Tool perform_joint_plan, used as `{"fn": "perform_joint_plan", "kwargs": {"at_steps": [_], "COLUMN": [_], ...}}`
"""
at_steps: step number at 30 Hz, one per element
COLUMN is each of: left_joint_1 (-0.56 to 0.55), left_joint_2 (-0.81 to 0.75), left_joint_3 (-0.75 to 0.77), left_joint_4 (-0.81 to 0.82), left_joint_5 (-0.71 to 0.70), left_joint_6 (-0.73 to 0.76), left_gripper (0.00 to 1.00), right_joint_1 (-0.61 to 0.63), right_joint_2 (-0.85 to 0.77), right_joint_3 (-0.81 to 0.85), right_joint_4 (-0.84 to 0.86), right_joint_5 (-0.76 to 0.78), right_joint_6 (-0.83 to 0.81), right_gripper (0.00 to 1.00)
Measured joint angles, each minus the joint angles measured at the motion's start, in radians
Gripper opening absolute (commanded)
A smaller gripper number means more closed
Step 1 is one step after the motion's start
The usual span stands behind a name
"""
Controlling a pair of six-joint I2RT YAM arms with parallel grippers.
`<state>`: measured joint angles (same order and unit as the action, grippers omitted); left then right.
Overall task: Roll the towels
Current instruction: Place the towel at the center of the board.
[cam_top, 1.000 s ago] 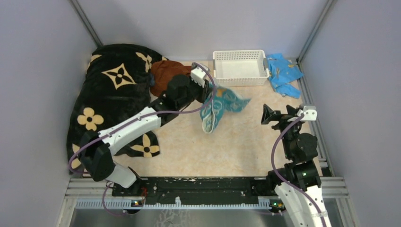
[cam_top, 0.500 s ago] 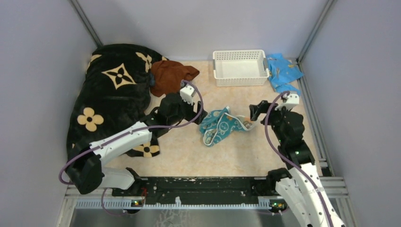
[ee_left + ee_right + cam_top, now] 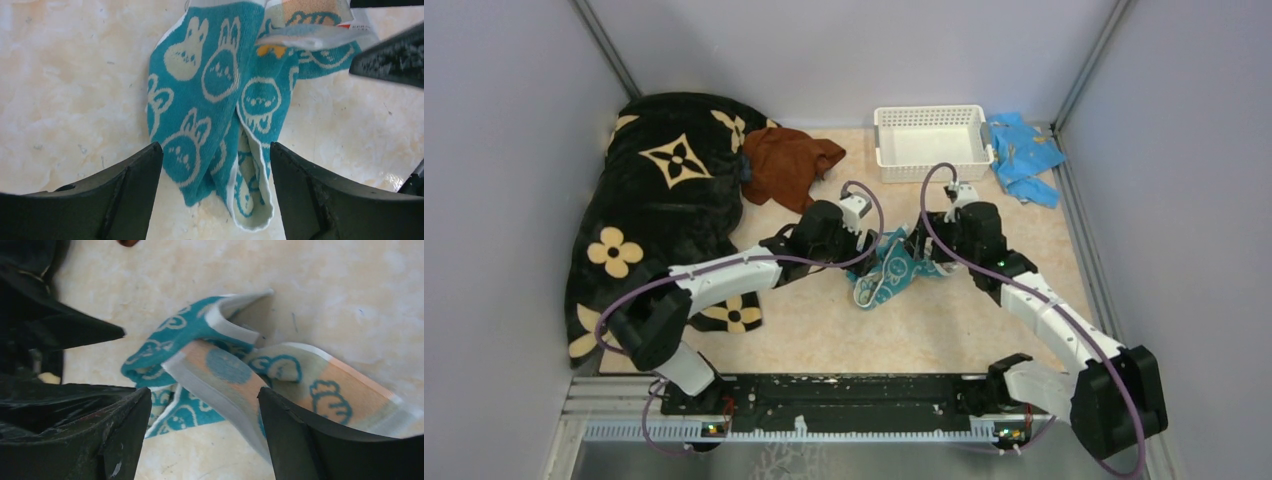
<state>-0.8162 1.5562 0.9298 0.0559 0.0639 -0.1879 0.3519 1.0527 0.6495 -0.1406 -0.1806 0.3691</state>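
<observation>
left arm (image 3: 714,275), right arm (image 3: 1054,315): white links, black joints | cables (image 3: 922,210): purple loops | jaws: black, tapered

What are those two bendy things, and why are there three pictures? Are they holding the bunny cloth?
Those are two robot arms, bolted at the near edge of a table. Each one ends in a gripper with two fingers, like a pincher.

The big picture is taken from above and behind the arms. In it the left gripper and the right gripper meet over the teal bunny towel.

The other two pictures come from little cameras on the wrists. That is why you see black fingers at the bottom and the towel below them.

Both grippers are open and neither is holding anything. The towel lies crumpled on the table.

Also there are a rust-brown towel, a big black blanket with flowers, a white basket and a light-blue cloth.
</observation>
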Motion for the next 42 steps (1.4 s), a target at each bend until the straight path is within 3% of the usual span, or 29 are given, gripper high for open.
{"fn": "perform_joint_plan", "kwargs": {"at_steps": [6,11,15,18,21,24,29,38,42], "left_joint_1": [0.0,0.0,0.0,0.0,0.0,0.006,0.051,0.24,0.251], "left_joint_2": [0.116,0.181,0.218,0.24,0.252,0.252,0.201,-0.106,-0.212], "left_joint_3": [0.092,0.127,0.15,0.172,0.191,0.195,0.142,-0.145,-0.288], "left_joint_4": [0.004,0.003,-0.006,-0.011,-0.012,-0.012,-0.011,0.027,0.014], "left_joint_5": [0.015,0.017,0.02,0.027,0.029,0.023,0.003,-0.05,-0.113], "left_joint_6": [0.021,0.034,0.042,0.05,0.051,0.042,-0.005,-0.219,-0.319], "left_gripper": [0.78,0.64,0.35,0.12,0.0,0.0,0.0,0.01,0.12], "right_joint_1": [0.045,0.045,0.045,0.045,0.045,0.045,0.045,0.045,0.045], "right_joint_2": [0.039,0.049,0.055,0.055,0.053,0.042,-0.016,-0.162,-0.211], "right_joint_3": [0.027,0.027,0.024,0.019,0.004,-0.02,-0.05,-0.101,-0.138], "right_joint_4": [0.043,0.043,0.039,0.037,0.023,0.006,-0.031,-0.092,-0.132], "right_joint_5": [-0.034,-0.032,-0.023,-0.01,0.007,0.026,0.063,0.112,0.128], "right_joint_6": [-0.013,-0.03,-0.036,-0.04,-0.045,-0.047,-0.044,-0.002,0.05], "right_gripper": [0.76,0.68,0.55,0.37,0.15,0.0,0.0,0.0,0.0]}}
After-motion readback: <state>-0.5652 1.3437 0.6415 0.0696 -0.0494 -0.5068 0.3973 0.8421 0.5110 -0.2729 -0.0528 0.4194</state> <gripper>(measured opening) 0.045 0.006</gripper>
